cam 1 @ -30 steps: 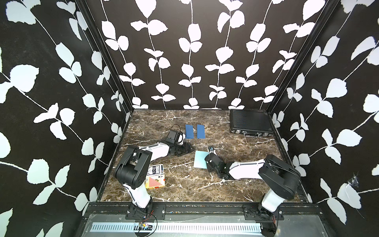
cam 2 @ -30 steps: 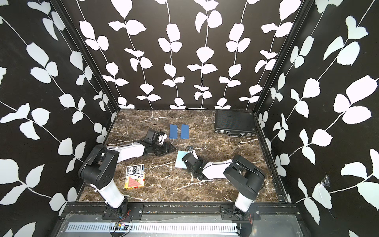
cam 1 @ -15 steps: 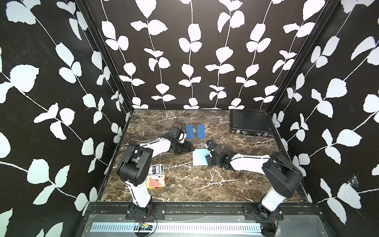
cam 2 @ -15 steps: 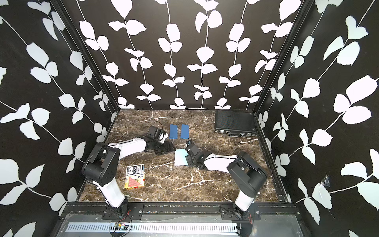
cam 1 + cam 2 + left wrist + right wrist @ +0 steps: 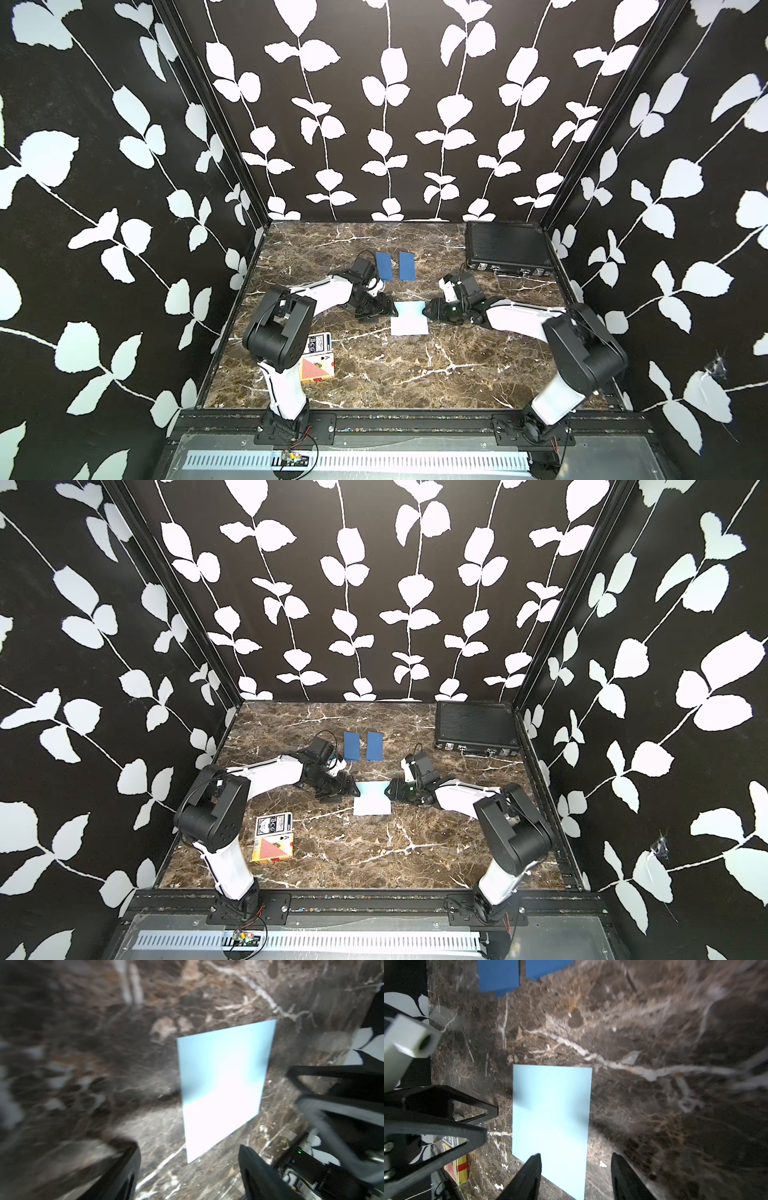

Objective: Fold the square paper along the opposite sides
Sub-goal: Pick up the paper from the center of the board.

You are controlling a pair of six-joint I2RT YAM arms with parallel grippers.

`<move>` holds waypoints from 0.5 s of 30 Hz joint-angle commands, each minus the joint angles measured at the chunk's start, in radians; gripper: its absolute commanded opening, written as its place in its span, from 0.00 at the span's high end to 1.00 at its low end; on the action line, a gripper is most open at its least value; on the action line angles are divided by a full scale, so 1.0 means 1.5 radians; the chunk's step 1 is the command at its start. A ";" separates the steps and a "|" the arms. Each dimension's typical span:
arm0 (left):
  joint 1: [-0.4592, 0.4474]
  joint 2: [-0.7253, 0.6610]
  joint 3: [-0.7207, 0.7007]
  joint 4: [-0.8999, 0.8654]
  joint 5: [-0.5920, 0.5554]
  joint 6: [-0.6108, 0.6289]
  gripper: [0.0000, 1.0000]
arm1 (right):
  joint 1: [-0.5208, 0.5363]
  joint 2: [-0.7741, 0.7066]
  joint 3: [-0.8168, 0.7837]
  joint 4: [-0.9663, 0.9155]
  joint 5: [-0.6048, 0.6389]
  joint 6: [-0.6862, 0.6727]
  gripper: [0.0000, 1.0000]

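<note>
The square paper [image 5: 409, 319] [image 5: 372, 800] is light blue and lies flat on the marble table, mid-field in both top views. My left gripper [image 5: 388, 309] [image 5: 353, 791] sits low at the paper's left edge. In the left wrist view it [image 5: 188, 1169] is open, with a corner of the paper [image 5: 224, 1084] just ahead of the gap. My right gripper [image 5: 428, 311] [image 5: 390, 791] sits at the paper's right edge, facing the left one. It [image 5: 576, 1169] is open over the paper's [image 5: 552, 1115] edge, one finger [image 5: 529, 1176] above the sheet and the other over bare table.
Two dark blue folded papers [image 5: 384, 266] [image 5: 407, 266] lie side by side behind the square paper. A black case [image 5: 505, 249] stands at the back right corner. Playing-card boxes [image 5: 318, 361] lie at the front left beside the left arm's base.
My left gripper has slid toward the paper's left edge and opened wider. The right gripper has turned almost in place and now faces the paper from the right.
</note>
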State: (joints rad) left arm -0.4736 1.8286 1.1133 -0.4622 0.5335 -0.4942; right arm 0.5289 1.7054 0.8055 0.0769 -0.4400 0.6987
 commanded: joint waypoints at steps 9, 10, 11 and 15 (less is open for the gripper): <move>-0.009 0.083 0.023 0.030 0.034 -0.007 0.19 | 0.003 0.085 -0.015 0.062 -0.065 0.003 0.46; -0.008 0.083 0.019 0.031 0.028 -0.008 0.19 | 0.003 0.087 -0.014 0.063 -0.068 0.004 0.46; -0.009 0.081 0.016 0.031 0.022 -0.007 0.19 | 0.003 0.088 -0.012 0.063 -0.071 0.004 0.46; -0.004 0.074 0.001 0.043 0.013 -0.014 0.19 | 0.006 0.096 -0.006 0.071 -0.079 0.006 0.47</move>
State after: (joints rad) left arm -0.4793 1.9034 1.1656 -0.3866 0.6186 -0.5163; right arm 0.5297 1.7962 0.8074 0.2653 -0.5701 0.7036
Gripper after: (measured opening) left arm 0.811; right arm 0.535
